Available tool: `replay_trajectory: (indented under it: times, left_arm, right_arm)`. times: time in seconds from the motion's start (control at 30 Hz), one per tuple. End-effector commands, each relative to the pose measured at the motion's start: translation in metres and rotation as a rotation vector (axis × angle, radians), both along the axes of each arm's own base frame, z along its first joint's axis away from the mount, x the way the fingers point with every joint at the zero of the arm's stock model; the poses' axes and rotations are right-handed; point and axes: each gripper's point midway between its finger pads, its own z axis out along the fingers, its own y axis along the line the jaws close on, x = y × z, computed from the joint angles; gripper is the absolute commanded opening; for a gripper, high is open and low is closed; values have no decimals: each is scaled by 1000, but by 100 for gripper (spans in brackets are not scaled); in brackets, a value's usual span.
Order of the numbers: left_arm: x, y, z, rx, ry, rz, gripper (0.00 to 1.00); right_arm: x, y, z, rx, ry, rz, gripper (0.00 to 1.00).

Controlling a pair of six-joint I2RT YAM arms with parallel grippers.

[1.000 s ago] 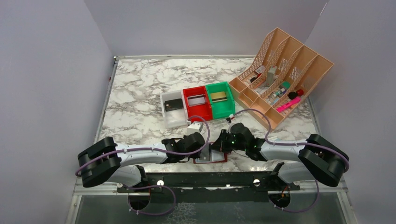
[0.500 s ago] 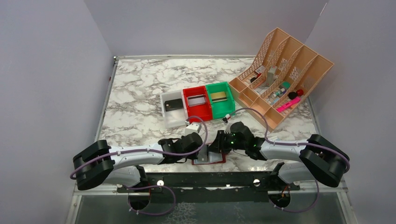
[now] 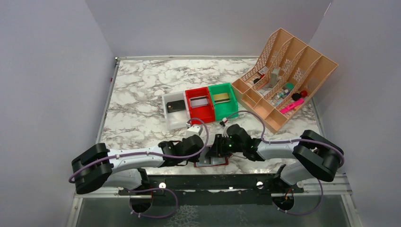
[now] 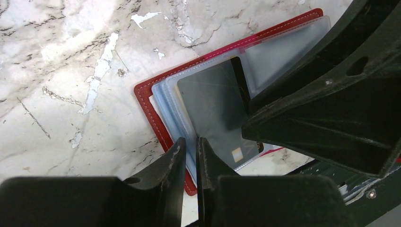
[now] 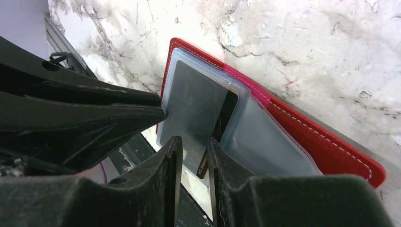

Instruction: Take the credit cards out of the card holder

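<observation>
Arms (image 3: 132, 162): white links, bulky black joints (image 3: 90, 166)
Cables (image 3: 134, 153): purple, running along both arms
Fingers (image 4: 165, 165): matte black, tapered
Base rail (image 3: 208, 182): black, flat, along near edge, two pale round spots

Both arms stretched low and inward, left gripper (image 4: 190, 140) and right gripper (image 5: 194, 139) nose to nose, jaws on each barely parted

Open dark-red card holder (image 4: 146, 101) lies flat on the marble counter (image 4: 71, 71), a grey credit card (image 4: 213, 109) against its light-blue pockets
</observation>
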Motion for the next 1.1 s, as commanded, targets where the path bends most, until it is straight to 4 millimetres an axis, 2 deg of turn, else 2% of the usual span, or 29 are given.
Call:
replay_trajectory:
  times: [0.0, 0.2, 0.53, 0.7, 0.83, 1.0, 1.07]
  left_arm:
    - [-3, 0, 2, -15, 4, -9, 18]
    - [-8, 2, -8, -10, 28, -10, 18]
    - [-9, 0, -6, -38, 28, -16, 17]
    - [-8, 0, -4, -43, 22, -8, 17]
    - [-7, -1, -1, -51, 15, -7, 17]
    - [-4, 1, 4, -43, 0, 1, 17]
    - [-2, 5, 7, -35, -13, 20, 21]
  right_arm:
    - [-3, 7, 0, 15, 7, 19, 32]
    - [-4, 12, 2, 46, 17, 23, 31]
    - [-2, 16, 1, 67, 40, 0, 28]
    - [4, 7, -5, 4, 25, -41, 15]
    - [4, 8, -4, -2, 16, -29, 5]
    - [6, 10, -2, -3, 8, -34, 1]
    - [9, 9, 2, 8, -1, -57, 1]
